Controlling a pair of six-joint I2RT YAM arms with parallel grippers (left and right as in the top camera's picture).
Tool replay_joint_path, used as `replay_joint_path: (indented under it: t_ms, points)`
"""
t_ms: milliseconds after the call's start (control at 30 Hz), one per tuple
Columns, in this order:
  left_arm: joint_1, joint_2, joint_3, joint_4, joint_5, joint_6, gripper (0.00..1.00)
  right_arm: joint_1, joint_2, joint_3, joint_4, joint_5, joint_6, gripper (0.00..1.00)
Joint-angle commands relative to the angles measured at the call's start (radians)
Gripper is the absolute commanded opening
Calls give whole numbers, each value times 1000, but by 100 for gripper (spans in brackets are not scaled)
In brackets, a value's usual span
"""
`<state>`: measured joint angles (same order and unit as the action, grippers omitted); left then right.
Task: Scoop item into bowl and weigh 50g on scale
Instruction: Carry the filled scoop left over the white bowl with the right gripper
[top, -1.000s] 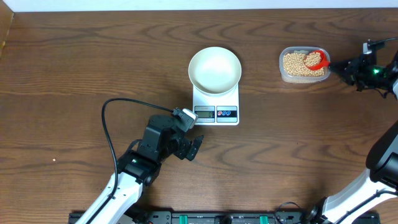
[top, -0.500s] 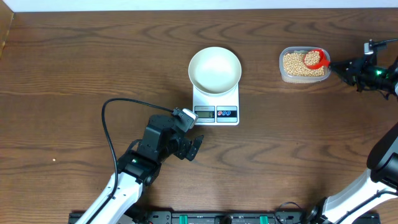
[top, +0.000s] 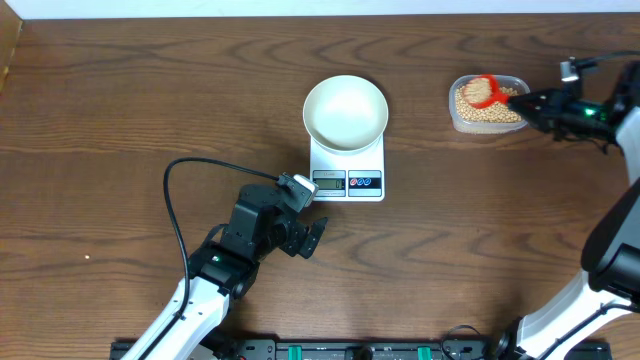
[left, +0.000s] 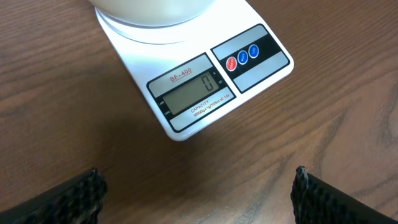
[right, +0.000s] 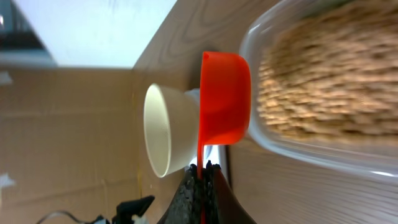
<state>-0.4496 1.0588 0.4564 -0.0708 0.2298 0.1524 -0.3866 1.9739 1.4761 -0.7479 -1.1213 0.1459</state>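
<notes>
Red scoop (top: 483, 91), clenched in right jaws, over beans (top: 492, 111); left jaws released near scale (top: 372, 160).

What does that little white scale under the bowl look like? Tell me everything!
The scale is a flat white rectangle, plastic-looking, lying flat on the brown wooden table. Its grey display shows 0, with SF-400 printed above it. Beside the display is a dark strip with small round red and blue buttons. The empty white bowl stands on its far end. Nothing else touches it.
</notes>
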Motion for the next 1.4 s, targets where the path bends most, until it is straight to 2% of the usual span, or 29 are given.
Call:
replay_joint_path:
  t_ms: [0, 467, 767, 1067, 1367]
  points:
    - [1, 6, 2, 1, -13, -16, 97, 60, 9, -6, 11, -72, -23, 1]
    - [1, 6, 2, 1, -13, -16, 97, 241, 9, -6, 157, -195, 42, 1]
    - [1, 6, 2, 1, -13, -16, 97, 320, 9, -6, 185, -192, 45, 1]
    - [1, 6, 2, 1, -13, -16, 97, 415, 9, -5, 224, -53, 61, 1]
    - [1, 6, 2, 1, -13, -16, 97, 469, 9, -4, 242, 20, -26, 1]
